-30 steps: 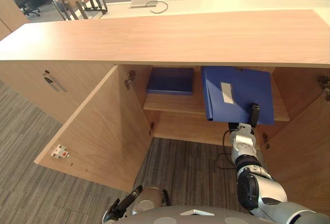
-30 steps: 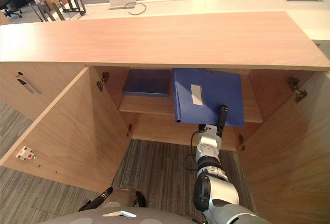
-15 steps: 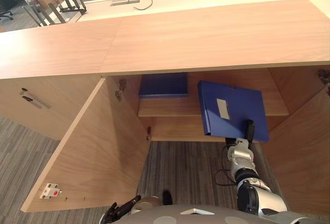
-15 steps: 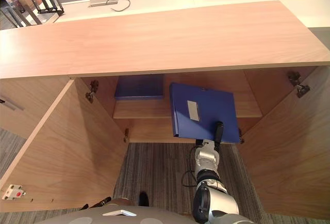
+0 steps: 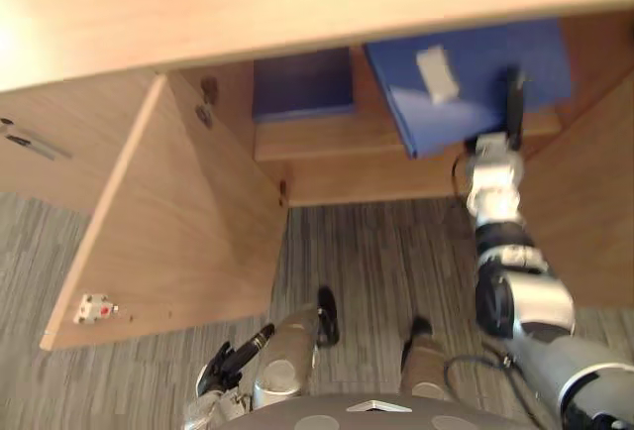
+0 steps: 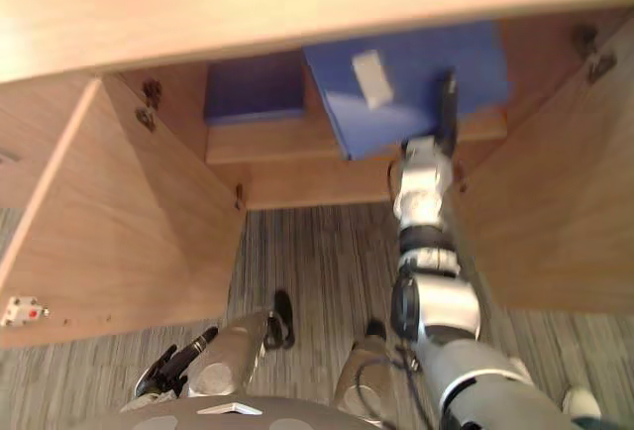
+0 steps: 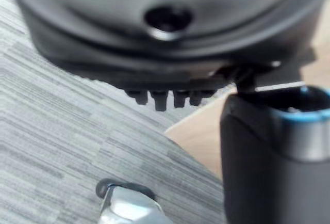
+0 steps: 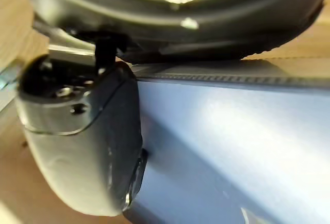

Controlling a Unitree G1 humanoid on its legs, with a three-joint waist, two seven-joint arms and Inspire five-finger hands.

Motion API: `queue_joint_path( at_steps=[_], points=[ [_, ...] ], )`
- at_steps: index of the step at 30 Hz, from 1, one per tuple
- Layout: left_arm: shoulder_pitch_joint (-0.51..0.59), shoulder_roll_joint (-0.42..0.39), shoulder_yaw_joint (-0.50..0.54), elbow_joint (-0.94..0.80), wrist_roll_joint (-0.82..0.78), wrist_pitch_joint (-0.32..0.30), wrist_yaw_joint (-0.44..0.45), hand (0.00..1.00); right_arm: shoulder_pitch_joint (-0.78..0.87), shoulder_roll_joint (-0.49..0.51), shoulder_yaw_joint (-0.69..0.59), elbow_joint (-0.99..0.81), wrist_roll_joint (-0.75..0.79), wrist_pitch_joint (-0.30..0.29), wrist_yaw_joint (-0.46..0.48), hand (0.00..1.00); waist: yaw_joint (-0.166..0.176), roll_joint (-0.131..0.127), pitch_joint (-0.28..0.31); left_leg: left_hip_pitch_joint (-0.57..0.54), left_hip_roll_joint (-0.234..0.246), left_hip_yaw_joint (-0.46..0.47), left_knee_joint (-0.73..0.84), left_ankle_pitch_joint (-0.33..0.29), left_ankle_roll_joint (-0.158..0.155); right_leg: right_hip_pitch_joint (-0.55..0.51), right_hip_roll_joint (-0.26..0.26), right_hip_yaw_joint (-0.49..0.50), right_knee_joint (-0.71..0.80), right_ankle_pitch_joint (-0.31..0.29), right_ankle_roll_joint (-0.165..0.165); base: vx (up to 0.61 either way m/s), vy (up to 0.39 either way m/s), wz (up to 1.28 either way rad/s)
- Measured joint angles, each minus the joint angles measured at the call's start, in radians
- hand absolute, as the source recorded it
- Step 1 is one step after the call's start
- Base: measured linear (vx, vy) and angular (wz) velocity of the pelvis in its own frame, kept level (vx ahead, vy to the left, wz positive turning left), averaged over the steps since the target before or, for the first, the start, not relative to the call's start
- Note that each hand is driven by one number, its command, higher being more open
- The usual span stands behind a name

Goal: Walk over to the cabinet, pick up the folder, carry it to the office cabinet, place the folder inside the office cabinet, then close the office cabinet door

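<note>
The blue folder point(image 5: 466, 83) lies flat on the shelf point(image 5: 317, 138) inside the open cabinet, on the shelf's right part. Its near edge and near corner hang out past the shelf's front edge, and its white label point(image 5: 436, 71) faces up. The right hand point(image 5: 513, 103) grasps the folder at that near edge. The dark thumb is pressed down on the cover, as the right wrist view shows close up, and the fingers are hidden underneath. The folder's long side runs from the shelf's front toward its back, in line with the outstretched right arm, so the rest of the folder lies straight ahead of the hand, deeper over the shelf. A darker blue binder point(image 5: 302, 83) rests on the left part of the shelf, just beside the folder, and I cannot tell whether they touch. The left hand point(image 5: 226, 366) hangs low over the carpet, well below and in front of the shelf, fingers relaxed and holding nothing. The next move looks like a push toward the shelf's back, then letting go. The right hand is the one to do it.
</note>
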Motion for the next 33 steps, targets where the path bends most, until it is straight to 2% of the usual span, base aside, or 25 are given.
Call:
queue_joint_path(
  at_steps=[3,7,10,12,14,18,21,24,27,30,33],
  points=[
    [0.0,-0.005,0.0,-0.013,-0.015,-0.001,-0.009,1.0,-0.047,-0.024,0.016,0.001,-0.01,0.017,-0.015,0.0,-0.004,0.002,0.025,-0.033,-0.009,0.006,-0.036,0.013,-0.02,-0.061,0.001,0.023,0.005,0.015,-0.006,-0.15,-0.017,-0.16],
    [-0.001,-0.016,-0.007,-0.047,-0.03,-0.005,-0.009,1.0,-0.145,-0.072,0.029,0.001,-0.009,0.02,-0.023,0.0,-0.004,0.015,0.048,-0.096,-0.01,0.004,-0.016,0.024,-0.026,-0.139,0.003,0.037,0.038,0.028,-0.004,-0.04,-0.021,-0.08],
    [-0.004,-0.035,-0.018,-0.072,-0.053,-0.017,-0.008,1.0,-0.244,-0.119,0.038,0.004,-0.007,0.023,-0.048,0.0,-0.002,0.033,0.083,-0.137,-0.009,-0.002,0.022,0.039,-0.008,-0.183,0.001,0.043,0.089,0.015,0.001,0.02,-0.014,0.0],
    [-0.007,-0.038,-0.031,-0.101,-0.061,-0.02,-0.007,1.0,-0.311,-0.163,0.064,0.008,-0.007,0.023,-0.049,0.0,0.001,0.044,0.108,-0.183,-0.009,-0.013,0.067,0.039,0.015,-0.229,-0.001,0.045,0.145,-0.006,0.001,0.07,-0.038,0.11],
    [-0.008,-0.038,-0.052,-0.121,-0.075,-0.02,-0.004,1.0,-0.372,-0.191,0.091,0.027,-0.004,0.025,-0.05,0.0,0.002,0.053,0.13,-0.203,-0.01,-0.021,0.088,0.035,0.017,-0.25,-0.004,0.045,0.175,-0.019,-0.001,0.06,-0.05,0.09],
    [-0.006,-0.024,-0.097,-0.142,-0.089,-0.019,0.004,1.0,-0.439,-0.247,0.147,0.08,0.023,0.026,-0.051,0.0,0.022,0.055,0.134,-0.235,-0.011,-0.036,0.11,0.025,0.011,-0.286,-0.008,0.042,0.218,-0.049,-0.009,0.03,-0.048,0.12],
    [0.005,-0.007,-0.147,-0.17,-0.093,-0.019,0.013,1.0,-0.492,-0.29,0.206,0.11,0.083,0.026,-0.062,0.0,0.025,0.063,0.138,-0.263,-0.015,-0.053,0.125,0.022,0.007,-0.308,-0.017,0.028,0.242,-0.068,-0.014,-0.01,-0.02,0.18],
    [0.009,0.004,-0.206,-0.198,-0.1,-0.017,0.014,1.0,-0.581,-0.355,0.303,0.14,0.125,0.025,-0.075,0.0,0.029,0.095,0.162,-0.288,-0.031,-0.062,0.142,0.02,0.009,-0.334,-0.033,0.02,0.276,-0.086,-0.01,-0.02,-0.016,0.17],
    [0.028,0.014,-0.237,-0.231,-0.126,-0.016,0.015,1.0,-0.668,-0.388,0.4,0.173,0.122,0.026,-0.082,0.0,0.03,0.102,0.165,-0.343,-0.034,-0.061,0.177,0.013,0.013,-0.393,-0.038,0.028,0.322,-0.1,-0.008,-0.02,-0.006,0.1],
    [0.05,0.027,-0.286,-0.282,-0.134,-0.014,0.017,1.0,-0.727,-0.436,0.49,0.204,0.117,0.035,-0.102,0.0,0.052,0.108,0.169,-0.378,-0.043,-0.066,0.226,-0.004,0.016,-0.433,-0.054,0.04,0.387,-0.13,-0.006,0.0,-0.014,0.13],
    [0.085,0.047,-0.335,-0.343,-0.142,-0.012,0.019,1.0,-0.776,-0.441,0.546,0.208,0.114,0.04,-0.122,0.0,0.053,0.118,0.171,-0.421,-0.051,-0.07,0.272,-0.023,0.018,-0.474,-0.07,0.044,0.443,-0.16,-0.005,-0.04,-0.016,0.15]
  ],
)
